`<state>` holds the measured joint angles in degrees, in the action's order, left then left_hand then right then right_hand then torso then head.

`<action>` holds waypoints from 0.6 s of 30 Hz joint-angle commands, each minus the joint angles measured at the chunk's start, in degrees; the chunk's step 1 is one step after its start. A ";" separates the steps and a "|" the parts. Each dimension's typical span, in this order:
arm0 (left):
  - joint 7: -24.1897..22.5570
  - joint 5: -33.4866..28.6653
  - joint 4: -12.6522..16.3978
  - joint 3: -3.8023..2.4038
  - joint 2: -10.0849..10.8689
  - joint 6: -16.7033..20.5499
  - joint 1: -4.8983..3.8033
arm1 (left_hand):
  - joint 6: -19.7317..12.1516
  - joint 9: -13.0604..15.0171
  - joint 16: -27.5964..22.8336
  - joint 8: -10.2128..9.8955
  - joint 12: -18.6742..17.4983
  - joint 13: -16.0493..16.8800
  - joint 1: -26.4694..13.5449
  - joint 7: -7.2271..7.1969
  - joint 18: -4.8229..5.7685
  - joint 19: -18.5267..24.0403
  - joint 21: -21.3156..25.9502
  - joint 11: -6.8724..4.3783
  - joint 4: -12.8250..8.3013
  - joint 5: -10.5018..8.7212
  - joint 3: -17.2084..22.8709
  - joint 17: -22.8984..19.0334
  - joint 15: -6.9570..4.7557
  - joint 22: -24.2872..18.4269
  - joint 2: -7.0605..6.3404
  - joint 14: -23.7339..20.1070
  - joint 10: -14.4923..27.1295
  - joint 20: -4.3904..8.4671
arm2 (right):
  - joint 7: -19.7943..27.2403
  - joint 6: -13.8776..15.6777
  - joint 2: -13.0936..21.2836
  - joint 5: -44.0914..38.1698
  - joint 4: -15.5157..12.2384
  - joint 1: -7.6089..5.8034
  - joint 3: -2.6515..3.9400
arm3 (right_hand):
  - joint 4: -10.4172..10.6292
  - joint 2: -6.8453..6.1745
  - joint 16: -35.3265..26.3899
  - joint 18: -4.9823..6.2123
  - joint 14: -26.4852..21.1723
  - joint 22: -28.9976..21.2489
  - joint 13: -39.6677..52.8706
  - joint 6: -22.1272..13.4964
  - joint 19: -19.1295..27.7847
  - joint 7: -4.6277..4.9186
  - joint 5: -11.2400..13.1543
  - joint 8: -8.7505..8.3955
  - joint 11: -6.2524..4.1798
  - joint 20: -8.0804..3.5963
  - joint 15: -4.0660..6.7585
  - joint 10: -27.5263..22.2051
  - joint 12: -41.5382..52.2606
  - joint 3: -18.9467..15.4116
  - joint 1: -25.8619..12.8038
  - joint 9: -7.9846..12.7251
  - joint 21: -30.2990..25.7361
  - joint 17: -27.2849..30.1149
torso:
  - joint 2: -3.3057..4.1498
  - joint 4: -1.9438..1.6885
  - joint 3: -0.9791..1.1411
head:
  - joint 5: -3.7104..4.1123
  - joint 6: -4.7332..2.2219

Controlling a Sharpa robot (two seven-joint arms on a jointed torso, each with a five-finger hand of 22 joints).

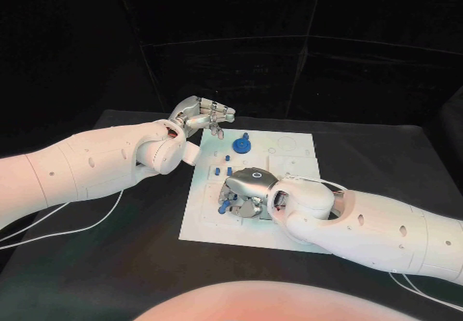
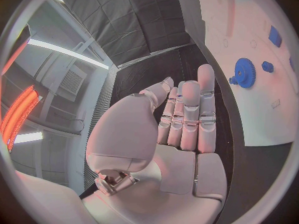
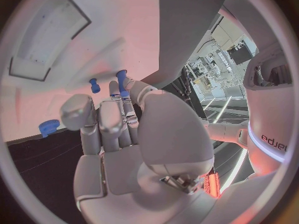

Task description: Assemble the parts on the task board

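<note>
Both arms are thick, rounded white shells built from smooth segments, the left arm entering from the left edge of the head view and the right arm from the lower right, each dotted with small dark round screw holes along its casing. Thin white cables trail off each arm onto the dark surface, at the lower left and lower right of that frame. The left hand and the right hand are silver metal with segmented fingers, pale smooth pads on palm and fingers, and visible metal linkages and screws near the thumb base.
</note>
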<state>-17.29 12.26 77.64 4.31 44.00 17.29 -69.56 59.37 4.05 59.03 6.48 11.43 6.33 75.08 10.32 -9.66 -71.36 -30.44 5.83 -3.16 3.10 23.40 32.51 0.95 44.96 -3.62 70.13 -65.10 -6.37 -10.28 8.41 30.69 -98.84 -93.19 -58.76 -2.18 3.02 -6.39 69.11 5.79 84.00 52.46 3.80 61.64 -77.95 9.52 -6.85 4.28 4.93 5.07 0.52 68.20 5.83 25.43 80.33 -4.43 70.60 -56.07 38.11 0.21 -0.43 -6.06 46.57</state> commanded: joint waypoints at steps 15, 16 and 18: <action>-0.24 -0.20 0.14 -0.05 0.14 -0.40 -0.10 | -0.40 -0.01 -0.21 0.39 0.20 0.06 0.27 -0.19 -0.76 0.22 0.06 -0.05 -0.14 -0.23 -0.31 -0.06 -0.04 -0.06 0.31 -0.30 0.49 -0.14 | 0.43 1.20 -0.75 0.97 -0.10 0.01 -0.06 | 1.39 -1.49 0.43 0.85 0.63 -0.04 0.18 -7.35 -0.04 -0.88 -0.61 -0.80 -0.50 0.50 -0.01 -0.46 -0.71 -2.76 -2.72 0.78 0.12 0.19 | 0.01 0.01 0.00 | 0.25 -0.23; -0.24 -0.20 0.14 -0.05 0.13 -0.41 -0.10 | -0.40 -0.01 -0.21 0.39 0.20 0.06 0.27 -0.19 -0.76 0.22 0.06 -0.05 -0.14 -0.23 -0.31 -0.06 -0.04 -0.06 0.31 -0.30 0.49 -0.14 | 0.47 1.38 -0.78 1.01 -0.13 0.01 -0.06 | 1.39 -1.43 0.46 0.84 0.64 0.02 0.21 -7.47 -0.06 -0.91 -0.65 -0.77 -0.57 0.45 0.05 -0.25 -0.63 -2.76 -2.66 0.76 0.16 0.17 | 0.00 -0.01 0.01 | 0.25 -0.17; -0.24 -0.20 0.14 -0.05 0.12 -0.41 -0.10 | -0.40 -0.01 -0.21 0.39 0.20 0.06 0.27 -0.19 -0.76 0.22 0.06 -0.05 -0.14 -0.23 -0.31 -0.06 -0.04 -0.06 0.31 -0.30 0.49 -0.14 | 0.54 1.74 -0.83 1.06 -0.20 0.01 -0.06 | 1.39 -1.39 0.49 0.83 0.65 0.07 0.22 -7.58 -0.08 -0.94 -0.67 -0.75 -0.63 0.39 0.10 -0.07 -0.58 -2.77 -2.61 0.74 0.19 0.13 | 0.00 -0.03 0.02 | 0.24 -0.09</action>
<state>-17.27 12.26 77.70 4.32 44.14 17.29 -69.56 59.37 4.06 59.03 6.48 11.42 6.33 75.08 10.32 -9.66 -71.36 -30.44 5.83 -3.16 3.10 23.40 32.51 0.95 44.97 -3.62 70.13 -65.10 -6.38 -10.23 8.71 29.93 -98.20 -93.18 -58.68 -2.25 4.38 -8.12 69.34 5.78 83.94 52.47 3.95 54.44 -77.93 8.62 -7.20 3.61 4.39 5.54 0.40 67.76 4.99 23.06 77.62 -3.64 70.60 -55.87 38.08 0.25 -0.44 -5.82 46.38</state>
